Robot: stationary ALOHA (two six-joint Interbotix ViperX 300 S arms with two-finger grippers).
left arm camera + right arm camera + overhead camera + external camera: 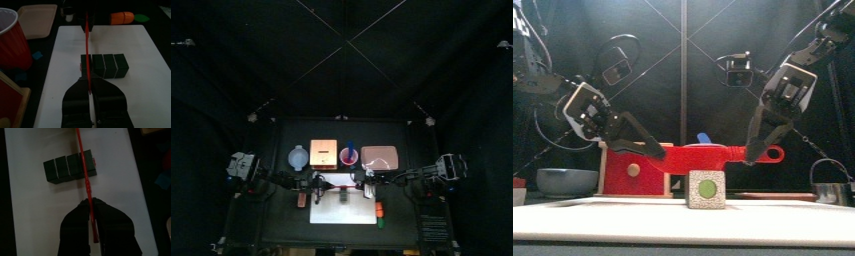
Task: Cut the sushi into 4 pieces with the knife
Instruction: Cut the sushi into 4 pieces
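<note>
The dark green sushi roll [103,66] lies whole on the white cutting board [133,100], its blocks still joined [69,169]. A red toy knife [700,156] is held level across one end of the roll, and both grippers hold it. My left gripper [90,87] is shut on one end of the knife. At the other end my right gripper [90,210] is shut on it too. In the front view the blade hangs just over the roll's end face [708,188]. Whether it touches I cannot tell.
Behind the board stand the blue-grey bowl [298,157], the wooden box [322,152], the red cup [10,40] and the pink tray [380,156]. An orange toy food [122,17] lies at the board's right end. A small metal pail [830,190] stands at the far right.
</note>
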